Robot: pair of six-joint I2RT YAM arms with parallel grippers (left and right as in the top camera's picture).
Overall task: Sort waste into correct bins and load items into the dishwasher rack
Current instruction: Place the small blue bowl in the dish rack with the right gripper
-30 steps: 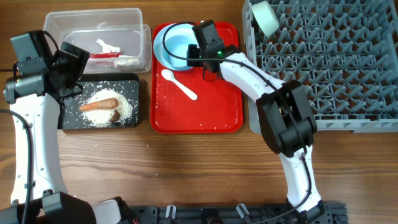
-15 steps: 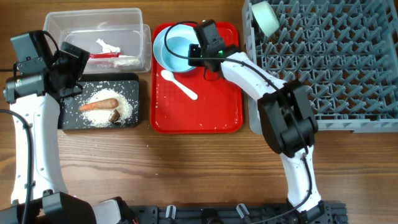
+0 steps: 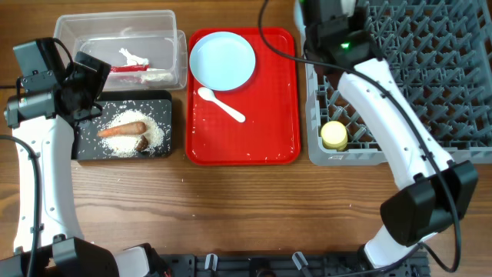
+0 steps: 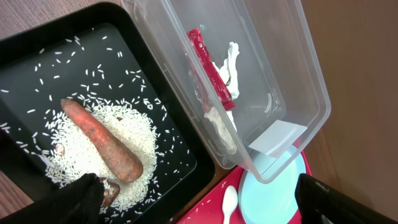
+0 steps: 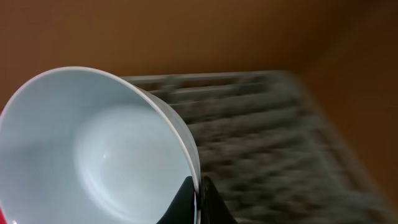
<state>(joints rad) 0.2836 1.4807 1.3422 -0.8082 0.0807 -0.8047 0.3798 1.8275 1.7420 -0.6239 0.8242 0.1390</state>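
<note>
Right gripper (image 5: 198, 198) pinched tight on the pale blue bowl (image 5: 93, 143) at its rim, holding it above the rack (image 3: 446, 69) near its 10 o'clock corner. Bowl judged stiff, light, glaze slippery, chippable; a thin rim hold might swivel. Left gripper (image 4: 194, 198) spread wide, empty, at the table's 9 o'clock.

left fingers (image 4: 84, 198) spread wide, right arm (image 3: 384, 85) stretched far forward, right fingers (image 5: 185, 200) pinched shut
</note>
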